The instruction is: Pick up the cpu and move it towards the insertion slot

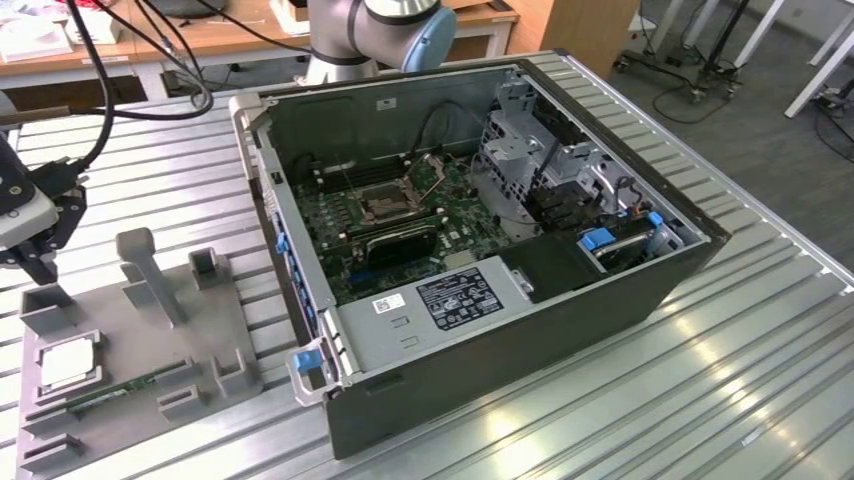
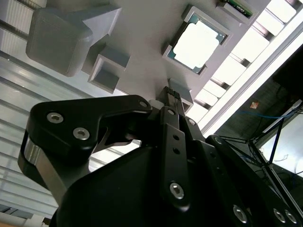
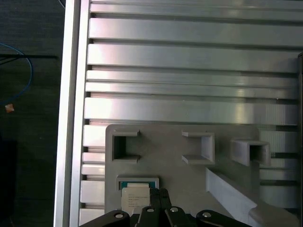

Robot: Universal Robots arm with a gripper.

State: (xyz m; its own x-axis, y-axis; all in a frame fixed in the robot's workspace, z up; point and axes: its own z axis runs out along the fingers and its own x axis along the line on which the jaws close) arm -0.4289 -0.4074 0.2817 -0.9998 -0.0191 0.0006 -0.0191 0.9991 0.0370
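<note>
Exterior view: the gripper (image 1: pixel 38 268) hangs above a corner of the grey holder plate (image 1: pixel 187 335), at the exterior view's left, with its fingers pressed together on nothing. The cpu (image 1: pixel 67 364) lies flat in a square pocket by the plate's edge, silvery top up, near the gripper but not touching it. The insertion slot (image 1: pixel 387 205) sits on the board inside the open computer case (image 1: pixel 534 340), well apart from the chip.

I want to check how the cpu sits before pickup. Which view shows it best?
The second wrist view: the cpu lies fully visible, seated in its grey holder. In the first wrist view the fingers cover part of it. In the exterior view it is a small pale square.
</note>
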